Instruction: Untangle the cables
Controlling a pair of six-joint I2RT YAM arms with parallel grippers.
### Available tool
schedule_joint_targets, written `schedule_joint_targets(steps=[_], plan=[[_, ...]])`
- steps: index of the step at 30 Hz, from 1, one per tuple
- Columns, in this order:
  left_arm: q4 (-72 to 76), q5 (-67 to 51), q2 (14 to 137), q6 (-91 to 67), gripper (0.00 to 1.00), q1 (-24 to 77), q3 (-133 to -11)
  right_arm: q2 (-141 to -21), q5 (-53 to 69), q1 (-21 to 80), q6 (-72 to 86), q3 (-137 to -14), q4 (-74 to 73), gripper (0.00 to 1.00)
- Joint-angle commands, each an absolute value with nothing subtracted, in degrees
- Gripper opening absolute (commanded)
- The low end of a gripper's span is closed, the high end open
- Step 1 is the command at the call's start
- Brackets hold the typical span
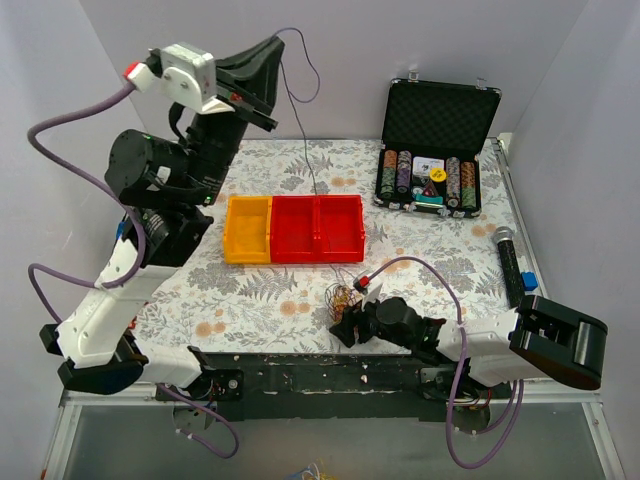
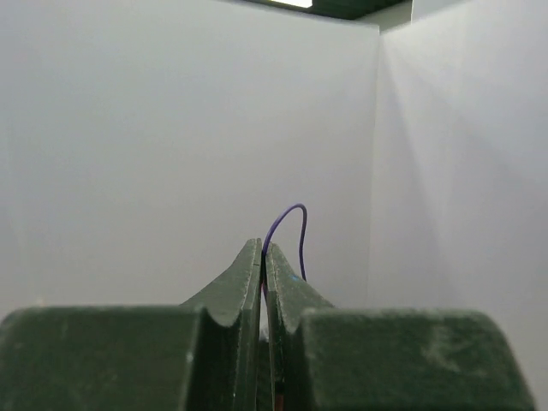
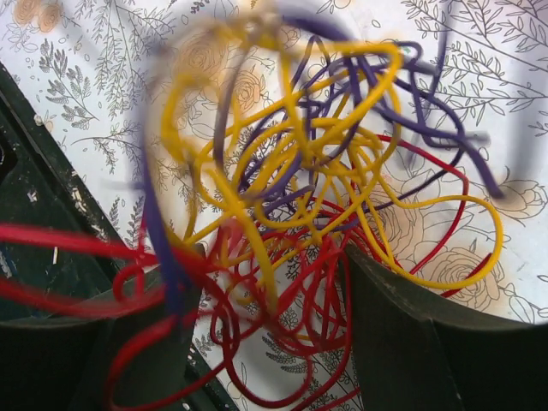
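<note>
My left gripper (image 1: 272,48) is raised high at the back left, shut on a thin purple cable (image 1: 308,150) that loops above it and hangs down towards the bins. In the left wrist view the jaws (image 2: 263,248) pinch that purple cable (image 2: 291,218). The tangle of cables (image 1: 345,297), red, yellow and purple, lies on the floral table near the front edge. My right gripper (image 1: 347,326) is low beside it and open. In the right wrist view its fingers (image 3: 428,342) stand either side of the tangle (image 3: 317,180), with red loops between them.
A yellow bin (image 1: 247,230) and a red two-part bin (image 1: 318,228) sit mid-table. An open black case of poker chips (image 1: 432,150) stands at the back right. A microphone (image 1: 508,262) and a small blue object (image 1: 528,281) lie at the right edge.
</note>
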State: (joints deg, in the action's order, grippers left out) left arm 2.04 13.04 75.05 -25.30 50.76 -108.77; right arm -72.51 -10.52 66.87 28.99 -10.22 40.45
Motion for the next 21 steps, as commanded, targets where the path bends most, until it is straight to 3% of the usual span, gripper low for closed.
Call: schedule_joint_targets(steps=[1, 5, 13, 21], plan=[[9.76, 14.06, 75.67, -21.01, 0.00, 51.06, -115.64, -73.82, -11.69, 67.06, 30.06, -9.23, 39.11, 0.72], [6.43, 14.15, 75.77, -21.97, 0.02, 50.98, -118.13, -73.66, -11.51, 67.06, 29.88, -9.49, 38.85, 0.72], [1.67, 14.23, 67.06, -25.40, 0.02, 50.98, -98.10, -59.17, -13.88, 67.15, 26.99, -11.69, 29.98, 0.73], [9.84, 20.65, 64.25, -20.04, 0.02, 50.98, -85.79, -54.23, -15.12, 67.06, 25.49, -13.54, 24.61, 0.72]])
